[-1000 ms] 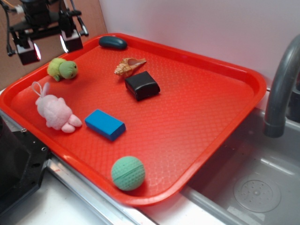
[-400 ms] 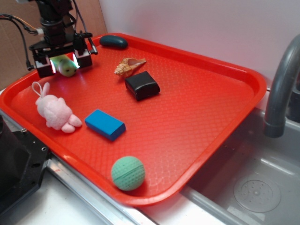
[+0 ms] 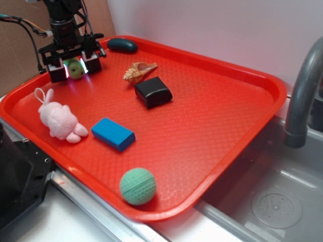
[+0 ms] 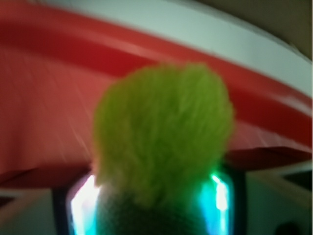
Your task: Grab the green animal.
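**A:** How did the jaws stand?

**B:** The gripper [image 3: 73,68] was down at the far left corner of the red tray [image 3: 212,116], a finger on either side of the green animal [image 3: 75,69]. The toy sat right between them, not off to any side. In the wrist view its fuzzy lime body [image 4: 164,132] filled the gap, with a lit pad [image 4: 83,205] close on each flank. Whether they were already pressing the plush or just flanking it, I couldn't tell.

**A:** Which way did the toy point?

**B:** Hard to say. Most of it was hidden behind the fingers from outside. In the wrist view the lime fur ran away from the camera and something darker sat at the near bottom edge, possibly the head, so I'd guess the long axis lay along the gap rather than across it.

**A:** Anything crowding it?

**B:** No. The pink bunny [image 3: 59,121] lay nearer the front, the dark oval thing [image 3: 121,45] sat near the tray's back rim, and the shell [image 3: 139,71] lay to the right, all apart from the fingers.
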`<state>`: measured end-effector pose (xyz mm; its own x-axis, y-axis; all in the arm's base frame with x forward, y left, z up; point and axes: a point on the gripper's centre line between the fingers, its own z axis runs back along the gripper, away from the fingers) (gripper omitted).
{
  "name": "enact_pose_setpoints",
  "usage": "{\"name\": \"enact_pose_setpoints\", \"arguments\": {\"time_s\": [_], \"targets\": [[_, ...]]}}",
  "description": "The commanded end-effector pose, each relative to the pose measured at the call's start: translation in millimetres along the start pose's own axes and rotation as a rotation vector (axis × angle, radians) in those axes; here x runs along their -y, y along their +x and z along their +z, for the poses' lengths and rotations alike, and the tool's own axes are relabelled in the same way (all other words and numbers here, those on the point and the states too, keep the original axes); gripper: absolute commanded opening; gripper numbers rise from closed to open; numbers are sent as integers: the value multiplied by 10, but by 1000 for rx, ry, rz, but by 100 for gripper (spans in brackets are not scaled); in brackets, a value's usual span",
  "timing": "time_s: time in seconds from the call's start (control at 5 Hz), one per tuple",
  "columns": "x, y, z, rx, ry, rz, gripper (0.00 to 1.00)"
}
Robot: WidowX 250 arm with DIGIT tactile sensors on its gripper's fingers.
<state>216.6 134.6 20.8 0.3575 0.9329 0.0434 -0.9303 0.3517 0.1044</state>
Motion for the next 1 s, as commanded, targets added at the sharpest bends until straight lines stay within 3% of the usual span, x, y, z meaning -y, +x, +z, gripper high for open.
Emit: {"name": "enact_pose_setpoints", "arguments": {"time_s": [0.0, 0.4, 0.6, 0.8], "targets": [[235, -686, 1055, 167, -198, -471, 0], [137, -1368, 1448, 213, -335, -958, 0], [-9, -1591, 1582, 208, -365, -1207, 0], [-135, -1698, 1650, 164, -390, -1272, 0]]}}
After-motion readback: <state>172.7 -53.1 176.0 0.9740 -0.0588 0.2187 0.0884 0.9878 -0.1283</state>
